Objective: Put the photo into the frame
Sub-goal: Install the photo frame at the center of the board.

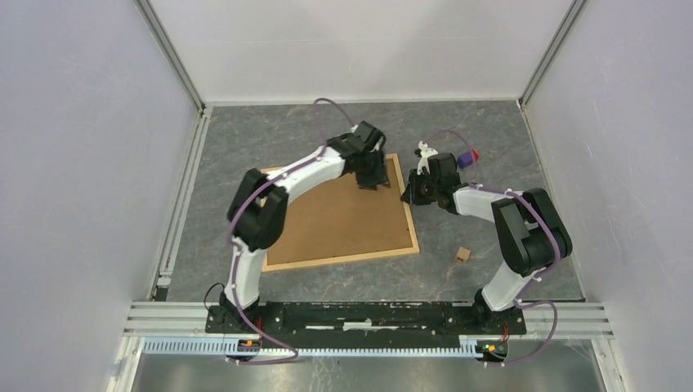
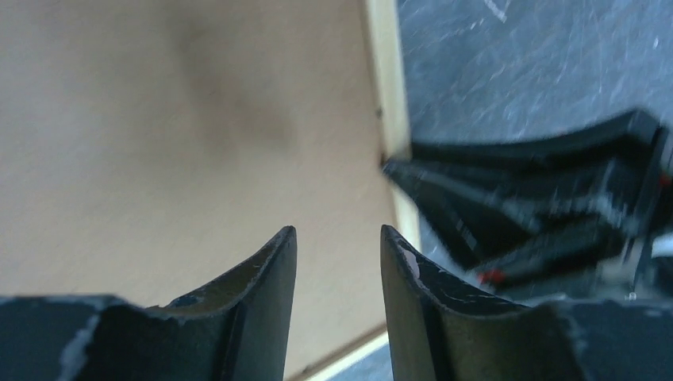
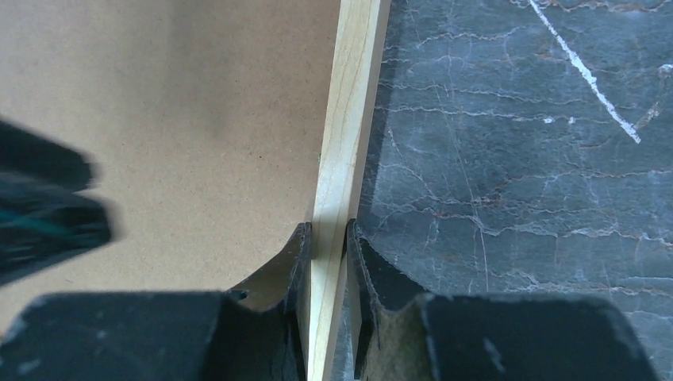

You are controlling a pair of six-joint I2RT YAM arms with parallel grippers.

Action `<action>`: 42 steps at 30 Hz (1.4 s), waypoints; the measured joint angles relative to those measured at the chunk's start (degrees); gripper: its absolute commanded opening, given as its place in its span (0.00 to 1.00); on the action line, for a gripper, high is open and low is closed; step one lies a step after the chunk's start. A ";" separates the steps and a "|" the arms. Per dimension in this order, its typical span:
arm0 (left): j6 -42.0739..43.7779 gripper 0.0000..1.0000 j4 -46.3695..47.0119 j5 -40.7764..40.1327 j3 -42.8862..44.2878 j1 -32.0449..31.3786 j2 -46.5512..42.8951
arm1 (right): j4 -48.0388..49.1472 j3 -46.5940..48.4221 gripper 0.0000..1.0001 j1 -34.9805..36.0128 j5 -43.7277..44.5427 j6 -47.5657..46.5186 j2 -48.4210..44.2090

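The frame lies back side up on the table, its brown fibreboard panel facing me inside thin light wood strips. The photo is hidden from every view. My left gripper hovers over the panel's far right corner. In the left wrist view it stands open with only bare panel between its fingers. My right gripper sits at the frame's right edge. In the right wrist view it is shut on the wood strip, one finger over the panel and one over the table.
A small wooden block lies on the dark marbled table right of the frame's near corner. Pale enclosure walls stand on three sides, with an aluminium rail along the left. The two grippers are close together at the frame's right edge.
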 measured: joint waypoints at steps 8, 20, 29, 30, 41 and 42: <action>-5.77 0.43 -3.65 -5.97 15.78 -6.01 13.14 | 7.56 -5.09 0.00 -0.87 -1.53 1.64 -1.51; -8.46 0.44 -13.11 -13.94 28.41 -7.54 22.14 | 9.81 -6.27 0.00 -1.44 -2.67 2.43 -1.55; -10.16 0.46 -16.92 -15.43 31.80 -8.00 25.05 | 10.08 -6.29 0.00 -1.77 -3.56 2.62 -1.31; -10.49 0.47 -17.03 -15.50 32.11 -8.04 25.35 | 10.14 -6.29 0.00 -1.79 -3.63 2.64 -1.27; -10.86 0.45 -19.61 -16.81 35.23 -8.48 27.02 | 10.47 -6.40 0.00 -1.95 -4.02 2.82 -1.20; -10.86 0.45 -19.80 -16.94 35.52 -8.52 27.15 | 10.45 -6.40 0.00 -1.95 -4.02 2.82 -1.20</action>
